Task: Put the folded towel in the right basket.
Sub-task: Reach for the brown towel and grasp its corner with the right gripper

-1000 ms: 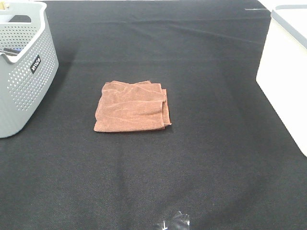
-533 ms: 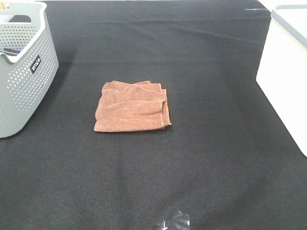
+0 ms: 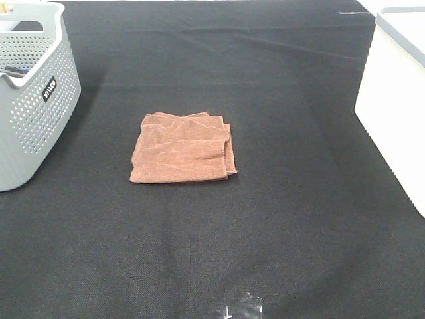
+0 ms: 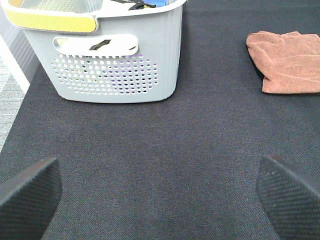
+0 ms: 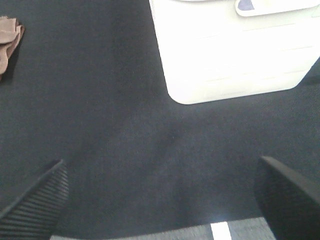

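Note:
The folded brown towel lies flat on the black table cloth near the middle; it also shows in the left wrist view and its edge in the right wrist view. The white right basket stands at the right edge, and the right wrist view shows its side. Neither arm shows in the high view. My left gripper is open and empty over bare cloth near the grey basket. My right gripper is open and empty in front of the white basket.
A grey perforated basket with a yellow-trimmed rim stands at the left edge, holding some items; it shows in the left wrist view. A small clear scrap lies on the cloth near the front edge.

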Robot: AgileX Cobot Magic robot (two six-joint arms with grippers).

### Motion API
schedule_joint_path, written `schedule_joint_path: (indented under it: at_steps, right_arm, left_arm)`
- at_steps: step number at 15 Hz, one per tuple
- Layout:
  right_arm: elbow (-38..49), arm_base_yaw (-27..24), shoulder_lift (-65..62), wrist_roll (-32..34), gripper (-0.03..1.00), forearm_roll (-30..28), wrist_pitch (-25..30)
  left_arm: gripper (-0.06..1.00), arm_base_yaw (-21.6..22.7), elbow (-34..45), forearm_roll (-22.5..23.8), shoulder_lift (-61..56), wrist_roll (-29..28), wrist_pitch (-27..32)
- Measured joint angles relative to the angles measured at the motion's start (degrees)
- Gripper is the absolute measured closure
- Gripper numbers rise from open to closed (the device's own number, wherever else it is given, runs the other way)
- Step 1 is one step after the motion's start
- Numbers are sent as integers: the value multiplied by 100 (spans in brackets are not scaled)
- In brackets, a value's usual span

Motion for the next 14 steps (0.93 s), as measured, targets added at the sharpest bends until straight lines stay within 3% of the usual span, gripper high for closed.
schedule_joint_path:
  at_steps: [2,4,5,6,9,13,14]
  right_arm:
    - [-212,0,1066,-74,0,80,-258]
    - [-1083,0,3048,-80,1,773,-441]
    - [-1083,0,3048,-80,1,773,-441]
    - [-1541,0,3919,-166,1,1163,-453]
    - [-2573,0,5896,-940,1,2086,-665]
    - [-3524,46,8147,-2286,2,3913,-917]
    - [-3741,195,8738,-2441,2,4068,-1020]
  left_arm:
    - [-5,0,0,0,0,0,0]
    - [-5,0,0,0,0,0,0]
    - [-5,0,0,0,0,0,0]
    - [-5,0,0,0,0,0,0]
    - [-5,0,0,0,0,0,0]
    - [-5,0,0,0,0,0,0]
    - [-5,0,0,40,0,0,0]
